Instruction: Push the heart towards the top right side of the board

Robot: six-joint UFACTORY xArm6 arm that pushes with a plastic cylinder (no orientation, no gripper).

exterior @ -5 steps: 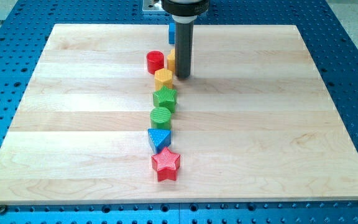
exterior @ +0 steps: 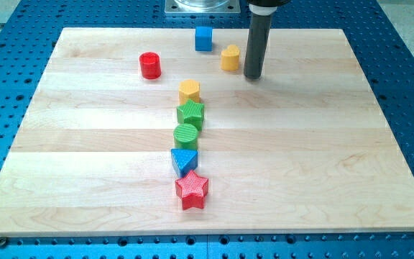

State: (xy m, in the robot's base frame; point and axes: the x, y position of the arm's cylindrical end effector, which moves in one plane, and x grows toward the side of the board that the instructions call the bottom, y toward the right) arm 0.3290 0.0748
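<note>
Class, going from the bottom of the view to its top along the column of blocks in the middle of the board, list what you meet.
Red star → blue triangle → green cylinder → green star → yellow block.

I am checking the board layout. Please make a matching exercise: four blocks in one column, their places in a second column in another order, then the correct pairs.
Blocks:
1. red star
2. blue cube
3. red cylinder
4. yellow heart

Places:
A. just left of my tip
B. bottom end of the column of blocks
C. nearest the board's top edge
D. furthest to the view's left

Pairs: 1-B, 2-C, 3-D, 4-A
</note>
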